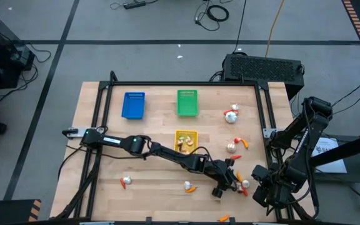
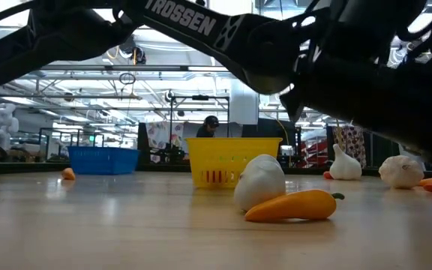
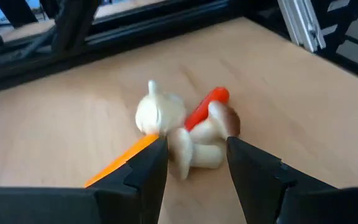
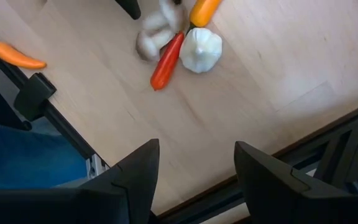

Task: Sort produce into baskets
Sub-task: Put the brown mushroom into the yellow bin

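A small heap of produce lies at the near right of the table [image 1: 240, 185]. In the left wrist view it is a white garlic bulb [image 3: 157, 112], a red pepper [image 3: 207, 104], an orange piece [image 3: 120, 163], a pale mushroom-like piece [image 3: 194, 149] and a brown-capped one. My left gripper [image 3: 196, 167] is open, low over the table, one finger on each side of the pale piece. My right gripper [image 4: 194, 168] is open and empty, above the table's near right corner [image 1: 259, 187], looking down on the same heap [image 4: 179, 46]. The blue basket [image 1: 133, 105], green basket [image 1: 187, 103] and yellow basket [image 1: 186, 139] stand farther back.
More produce lies loose: garlic bulbs at the far right [image 1: 231, 114] and mid right [image 1: 232, 147], one at the near left [image 1: 125, 182], a garlic with an orange pepper near the middle [image 2: 276, 195], and an orange pepper by the near edge [image 4: 17, 56]. A black rail frames the table [image 1: 264, 119].
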Robot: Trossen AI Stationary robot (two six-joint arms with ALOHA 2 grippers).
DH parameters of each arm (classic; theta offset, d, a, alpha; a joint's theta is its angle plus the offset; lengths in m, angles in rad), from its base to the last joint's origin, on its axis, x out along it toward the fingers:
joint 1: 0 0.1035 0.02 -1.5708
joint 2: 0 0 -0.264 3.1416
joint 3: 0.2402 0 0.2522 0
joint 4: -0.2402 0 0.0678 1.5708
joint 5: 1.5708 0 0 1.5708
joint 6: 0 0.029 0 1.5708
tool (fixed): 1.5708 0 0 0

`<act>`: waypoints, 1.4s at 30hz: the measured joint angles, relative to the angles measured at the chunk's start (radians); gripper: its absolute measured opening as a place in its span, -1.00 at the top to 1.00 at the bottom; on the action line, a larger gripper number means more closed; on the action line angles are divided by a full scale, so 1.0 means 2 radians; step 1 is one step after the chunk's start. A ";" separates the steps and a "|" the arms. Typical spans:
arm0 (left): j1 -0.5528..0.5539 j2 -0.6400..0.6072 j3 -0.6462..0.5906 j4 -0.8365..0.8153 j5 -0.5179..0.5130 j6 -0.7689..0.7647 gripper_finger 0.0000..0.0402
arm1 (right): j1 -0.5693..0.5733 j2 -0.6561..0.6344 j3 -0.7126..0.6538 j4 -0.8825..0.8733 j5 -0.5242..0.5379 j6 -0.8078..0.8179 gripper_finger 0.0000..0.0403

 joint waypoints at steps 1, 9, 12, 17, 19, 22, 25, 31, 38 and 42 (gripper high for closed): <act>0.000 0.001 0.000 0.000 0.000 -0.002 0.14 | 0.000 0.000 0.000 0.000 0.000 0.000 0.01; 0.000 0.001 -0.001 -0.002 -0.001 -0.004 0.14 | 0.000 0.000 0.000 -0.005 0.000 0.000 0.01; 0.000 0.001 -0.001 0.008 -0.001 -0.003 0.14 | 0.000 0.000 0.000 -0.007 0.000 0.000 0.01; 0.000 0.001 -0.001 0.015 -0.001 -0.004 0.14 | 0.000 0.000 0.000 -0.007 0.002 0.000 0.01; 0.000 0.001 -0.001 0.016 -0.003 -0.004 0.14 | 0.000 0.000 0.000 -0.007 0.009 0.000 0.01; 0.000 0.001 -0.001 0.016 -0.003 -0.003 0.14 | 0.000 0.000 0.000 -0.007 0.010 0.000 0.01; 0.000 0.001 -0.001 0.018 -0.003 -0.003 0.14 | 0.000 0.000 0.000 -0.007 0.010 0.000 0.01; -0.001 0.001 -0.001 0.025 -0.004 -0.001 0.14 | 0.000 0.000 0.000 -0.007 0.011 0.000 0.01; -0.008 0.001 -0.001 0.025 -0.009 0.040 0.18 | 0.000 0.000 0.000 -0.007 0.011 0.000 0.01; -0.011 0.001 -0.001 0.025 -0.011 0.053 0.24 | 0.000 0.000 0.000 -0.007 0.013 0.000 0.01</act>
